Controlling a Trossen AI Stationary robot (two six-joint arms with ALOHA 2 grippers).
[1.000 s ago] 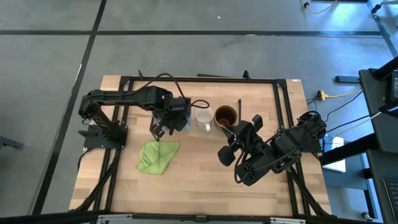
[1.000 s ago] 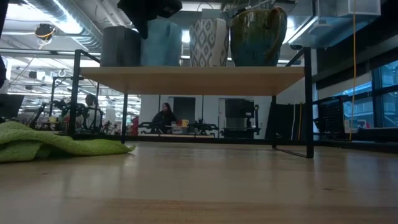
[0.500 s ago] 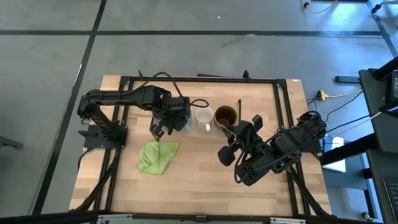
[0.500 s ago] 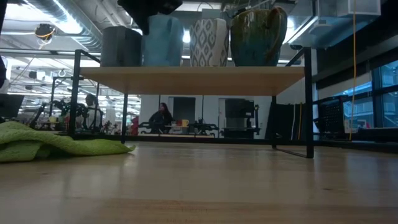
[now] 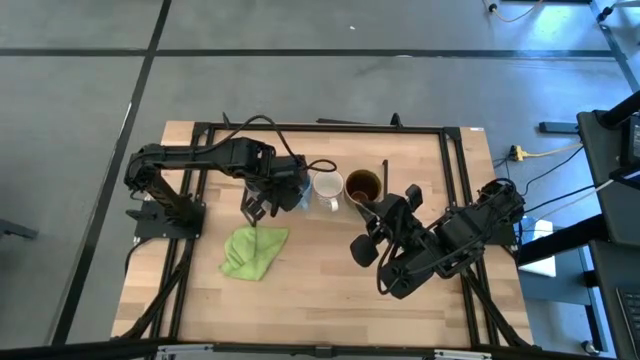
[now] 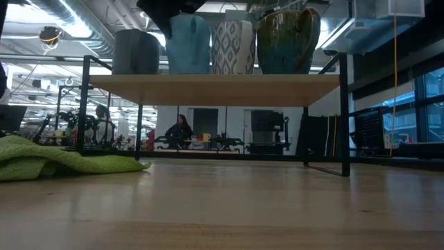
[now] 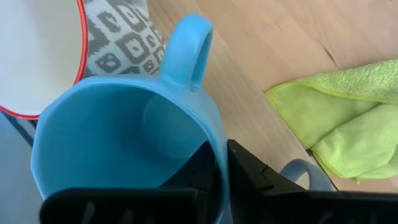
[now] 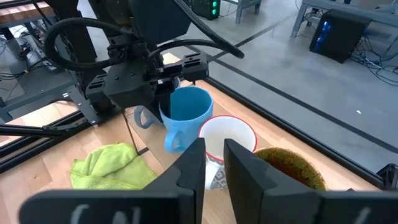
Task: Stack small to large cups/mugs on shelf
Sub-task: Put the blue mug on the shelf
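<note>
Left wrist view tells me what I need: my left gripper (image 7: 221,163) is clamped on the rim wall of the light blue mug (image 7: 118,149), one finger inside the cup, one outside, so the mug hangs straight below the claw with its mouth facing up and its handle turned toward the green cloth (image 7: 339,121). From the low view, that mug sits on the shelf (image 6: 215,89) between the grey-blue mug (image 6: 136,51) and the white patterned mug (image 6: 232,47), nearly touching the white one, with the brown mug (image 6: 288,40) at the far end. So the row already runs small to large, I'd say. The right gripper (image 8: 210,163) hovers off beside the brown mug, fingers a little apart, holding nothing. For the coming move the left arm is the one on the job: letting go and lifting straight up looks safest, since any sideways drift would knock the white mug.
</note>
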